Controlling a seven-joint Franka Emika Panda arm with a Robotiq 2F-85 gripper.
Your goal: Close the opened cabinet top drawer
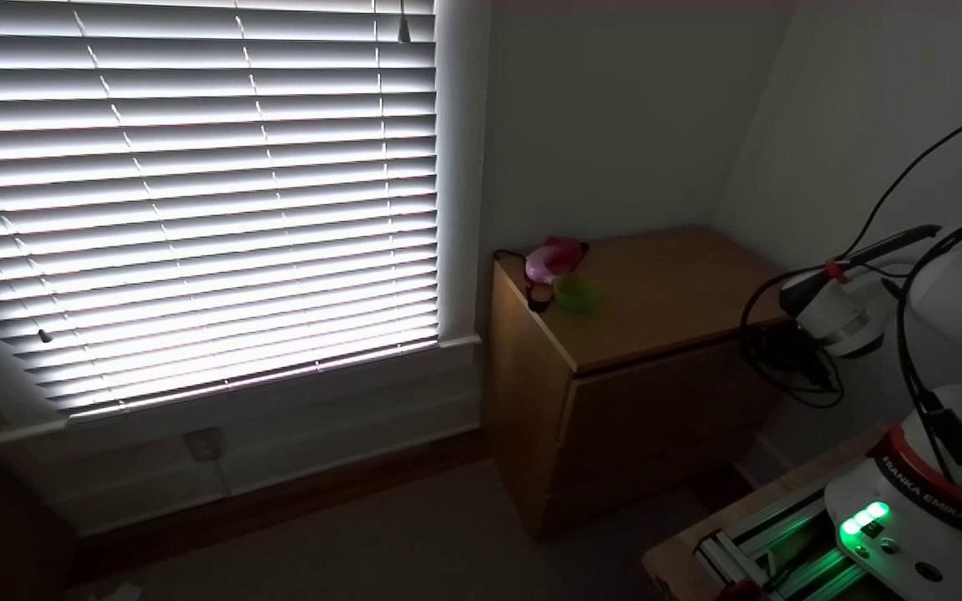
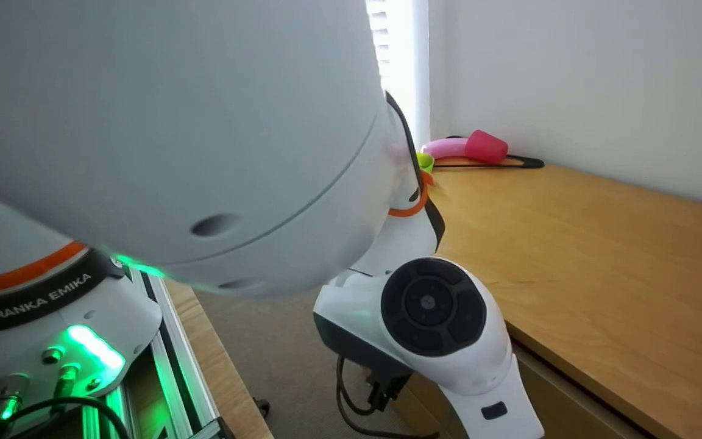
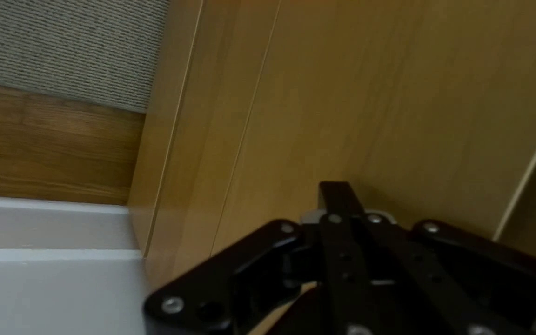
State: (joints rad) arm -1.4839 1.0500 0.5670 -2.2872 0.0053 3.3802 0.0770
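Because this job calls for a push rather than a grasp, I take the layout from the left, where window blinds [image 1: 197,209] hang lowered in an exterior view. Next stands the cabinet [image 1: 523,401], its back close to the wall [image 1: 606,133], which I expect will brace it when shoved. On its top, a pink object [image 1: 541,265] and a green cup [image 1: 574,294] sit near the end by the blinds, probably parked there out of my way. Rightward is the top drawer [image 1: 665,401], its front under the cabinet's top with a dark seam between; I judge it nearly home, but cannot tell how much travel remains. My tool [image 3: 345,200] has its jaws drawn fully together with nothing between them, making a blunt pusher at that front; contact I cannot confirm. Farthest right, the arm's base [image 1: 898,509] stands on a table [image 1: 675,553] before the cabinet, so I can press inward.
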